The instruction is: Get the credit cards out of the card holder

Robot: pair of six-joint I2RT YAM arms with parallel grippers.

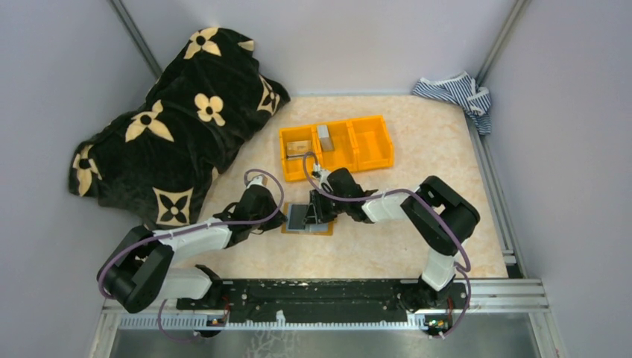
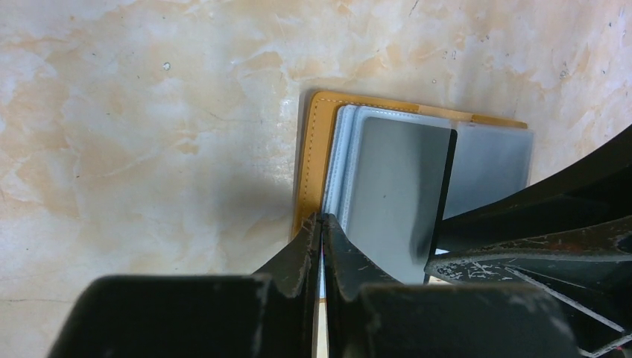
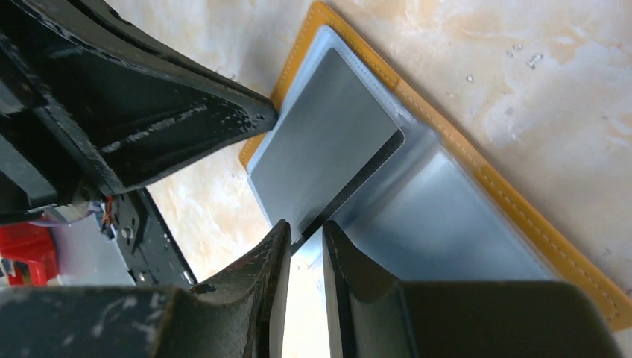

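The card holder (image 1: 307, 221) lies open on the table, orange-tan with a stitched rim (image 2: 308, 164) (image 3: 522, 212) and grey-blue clear sleeves. A grey card (image 2: 395, 194) (image 3: 328, 142) with a dark edge sticks partly out of the top sleeve. My left gripper (image 1: 286, 216) (image 2: 322, 218) is shut on the sleeve's left edge, pinning the card holder. My right gripper (image 1: 317, 212) (image 3: 305, 227) comes from the opposite side, its jaws a narrow gap apart with the card's corner between the tips. The two grippers are close together over the holder.
An orange three-compartment bin (image 1: 370, 142) sits behind the holder with small items in its left compartments. A black blanket with cream flowers (image 1: 179, 127) covers the back left. A striped cloth (image 1: 454, 93) lies in the back right corner.
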